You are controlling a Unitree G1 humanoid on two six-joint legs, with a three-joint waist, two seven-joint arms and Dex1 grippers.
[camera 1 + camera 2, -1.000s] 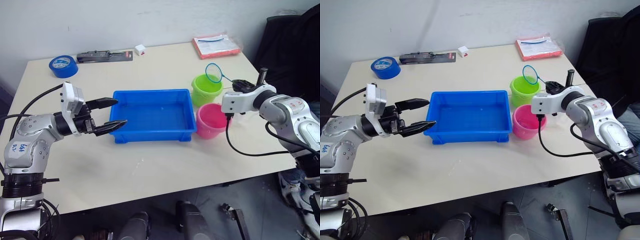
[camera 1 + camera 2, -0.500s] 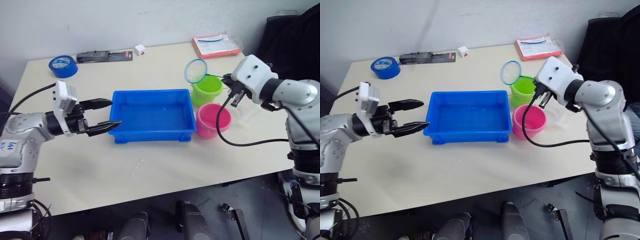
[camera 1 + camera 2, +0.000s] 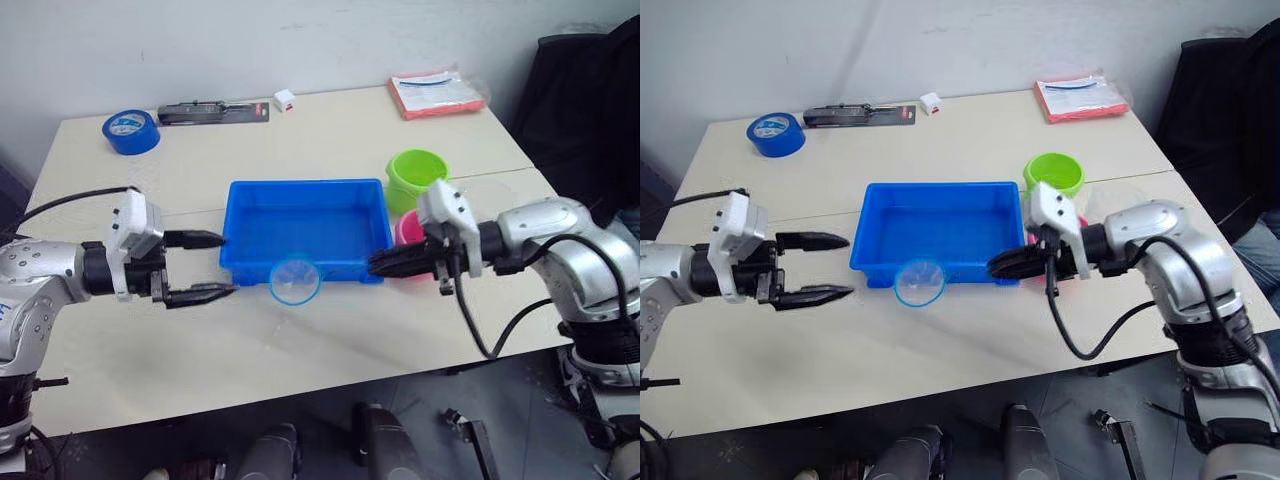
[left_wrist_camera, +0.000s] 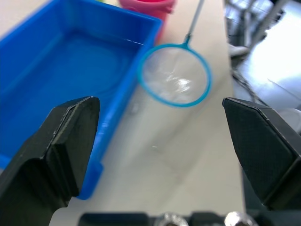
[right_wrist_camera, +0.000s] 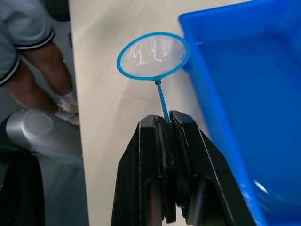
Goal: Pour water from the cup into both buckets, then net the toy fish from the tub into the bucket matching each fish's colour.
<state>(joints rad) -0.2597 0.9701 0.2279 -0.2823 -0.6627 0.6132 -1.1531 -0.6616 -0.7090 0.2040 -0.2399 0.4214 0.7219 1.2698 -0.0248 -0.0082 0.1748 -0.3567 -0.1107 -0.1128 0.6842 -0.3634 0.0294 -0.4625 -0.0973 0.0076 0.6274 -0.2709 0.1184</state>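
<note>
The blue tub sits mid-table. Right of it stand the lime green bucket and the pink bucket, the pink one half hidden behind my right arm. The clear cup shows faintly beside them. My right gripper is shut on the net's thin handle. The net hoop hangs low over the table, just in front of the tub's near wall. My left gripper is open with nothing in it, left of the hoop near the tub's front-left corner. The toy fish are out of view.
At the back of the table lie a blue tape roll, a black tool, a small white box and a red packet. A dark chair stands at the right. A person's legs stand past the near table edge.
My right arm has swung the net from above the green bucket down to the tub's near side. My left gripper has drawn back a little toward the near-left, still open.
</note>
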